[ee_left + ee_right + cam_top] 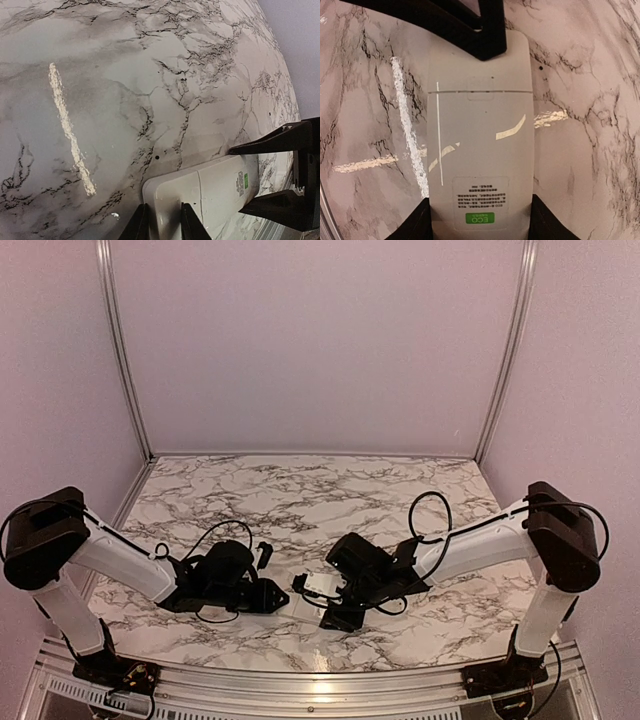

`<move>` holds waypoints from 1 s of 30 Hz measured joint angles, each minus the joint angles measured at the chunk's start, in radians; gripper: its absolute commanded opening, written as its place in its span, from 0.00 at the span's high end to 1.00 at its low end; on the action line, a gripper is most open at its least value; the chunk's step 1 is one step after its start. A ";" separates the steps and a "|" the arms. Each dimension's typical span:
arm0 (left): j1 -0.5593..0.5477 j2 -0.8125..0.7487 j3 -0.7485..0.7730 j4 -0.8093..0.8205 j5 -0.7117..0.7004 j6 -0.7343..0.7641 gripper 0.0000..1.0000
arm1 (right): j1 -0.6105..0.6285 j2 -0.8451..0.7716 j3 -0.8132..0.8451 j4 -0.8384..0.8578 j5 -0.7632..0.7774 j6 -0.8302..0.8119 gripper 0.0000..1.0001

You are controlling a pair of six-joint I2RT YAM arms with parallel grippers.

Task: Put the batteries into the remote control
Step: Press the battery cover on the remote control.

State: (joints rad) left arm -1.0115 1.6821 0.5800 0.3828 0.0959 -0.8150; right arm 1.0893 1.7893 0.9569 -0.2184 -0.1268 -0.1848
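Right wrist | my right hand [480,202] clamps the remote control [480,145], back up on the desk [580,165] | left hand [162,207] at its far end, grip I cannot tell

Flat white rectangular plastic remote control [320,587] [480,145] [210,195]. You see it plain back up and level, at the near middle of the marbled tabletop [300,490]. In your right wrist view, a straight cover seam [480,92] crosses one end. A small printed label with a green patch [480,202] marks the other.
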 measured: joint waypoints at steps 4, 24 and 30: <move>0.006 -0.016 -0.009 -0.009 0.031 0.029 0.62 | -0.005 -0.005 -0.014 0.020 -0.002 -0.034 0.62; 0.118 -0.107 -0.028 -0.131 0.165 0.116 0.48 | -0.019 -0.026 -0.034 0.040 0.043 -0.078 0.06; 0.122 -0.108 -0.027 -0.151 0.165 0.146 0.58 | -0.021 -0.030 -0.034 0.023 0.037 -0.086 0.09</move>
State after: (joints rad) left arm -0.8890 1.5745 0.5529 0.2314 0.2611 -0.6693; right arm 1.0679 1.7596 0.9230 -0.1955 -0.0895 -0.2710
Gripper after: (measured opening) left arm 0.464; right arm 0.917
